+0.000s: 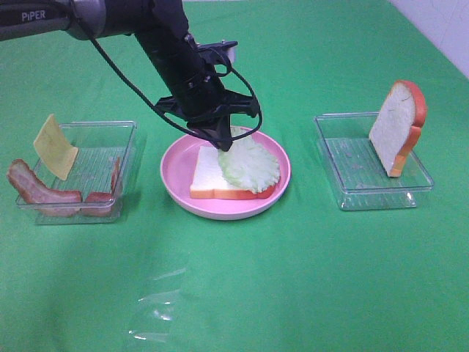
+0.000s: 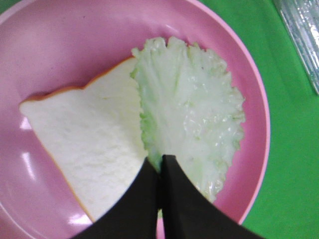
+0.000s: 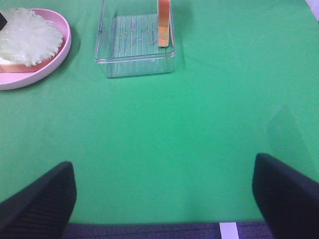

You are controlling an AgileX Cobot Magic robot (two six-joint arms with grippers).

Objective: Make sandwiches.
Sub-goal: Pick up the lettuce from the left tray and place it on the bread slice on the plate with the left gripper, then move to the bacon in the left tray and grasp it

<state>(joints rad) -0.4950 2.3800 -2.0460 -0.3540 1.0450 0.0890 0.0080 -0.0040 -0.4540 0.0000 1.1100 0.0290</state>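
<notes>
A white bread slice (image 1: 209,176) (image 2: 89,144) lies flat on the pink plate (image 1: 227,209) (image 2: 75,40). A green lettuce leaf (image 1: 249,165) (image 2: 192,114) (image 3: 27,35) covers its right half. My left gripper (image 1: 222,143) (image 2: 160,164) is shut on the leaf's edge, low over the plate. A second bread slice (image 1: 398,126) (image 3: 164,22) stands upright in the right tray (image 1: 359,187). The left tray (image 1: 95,154) holds a yellow cheese square (image 1: 56,147) and bacon strips (image 1: 40,192). My right gripper (image 3: 164,199) is open over bare green cloth, out of the high view.
Green cloth covers the whole table. A crumpled clear plastic film (image 1: 157,308) lies near the front edge, left of centre. The left arm and its cable reach in from the upper left, over the plate's back rim.
</notes>
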